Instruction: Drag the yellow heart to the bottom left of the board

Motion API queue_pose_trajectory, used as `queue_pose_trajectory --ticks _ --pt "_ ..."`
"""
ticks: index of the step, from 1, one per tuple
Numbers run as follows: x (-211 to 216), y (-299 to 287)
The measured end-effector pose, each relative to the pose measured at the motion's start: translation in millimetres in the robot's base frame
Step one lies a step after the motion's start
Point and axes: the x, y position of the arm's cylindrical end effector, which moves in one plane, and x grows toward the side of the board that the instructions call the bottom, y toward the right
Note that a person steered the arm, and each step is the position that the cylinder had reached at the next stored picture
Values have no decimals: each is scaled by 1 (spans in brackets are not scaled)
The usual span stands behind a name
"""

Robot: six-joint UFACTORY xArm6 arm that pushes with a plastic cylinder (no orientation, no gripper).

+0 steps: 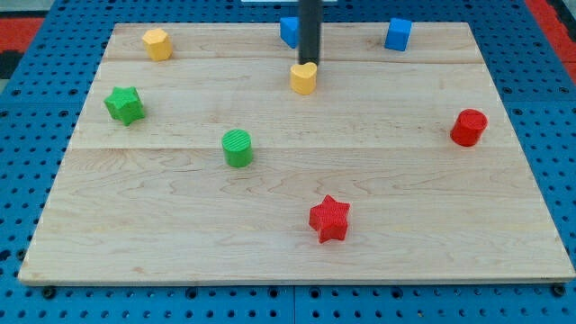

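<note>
The yellow heart [304,78] sits on the wooden board [180,207] near the view's top centre. My tip [310,64] is at the heart's top edge, touching or almost touching it, on its upper right side. The dark rod rises straight up out of the view and hides part of a blue block [288,31] behind it.
A yellow hexagonal block [157,43] is at the top left. A green star [124,104] is at the left. A green cylinder [238,148] is left of centre. A red star [329,219] is at bottom centre. A red cylinder [468,127] is at the right. A blue cube [398,34] is at the top right.
</note>
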Motion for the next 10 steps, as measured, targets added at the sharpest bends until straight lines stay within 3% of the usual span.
queue_pose_trajectory --ticks 2,4,6,9,10 --pt "75 -19" --pt "27 -67" --pt "140 -173" --pt "148 -200" --pt "200 -220"
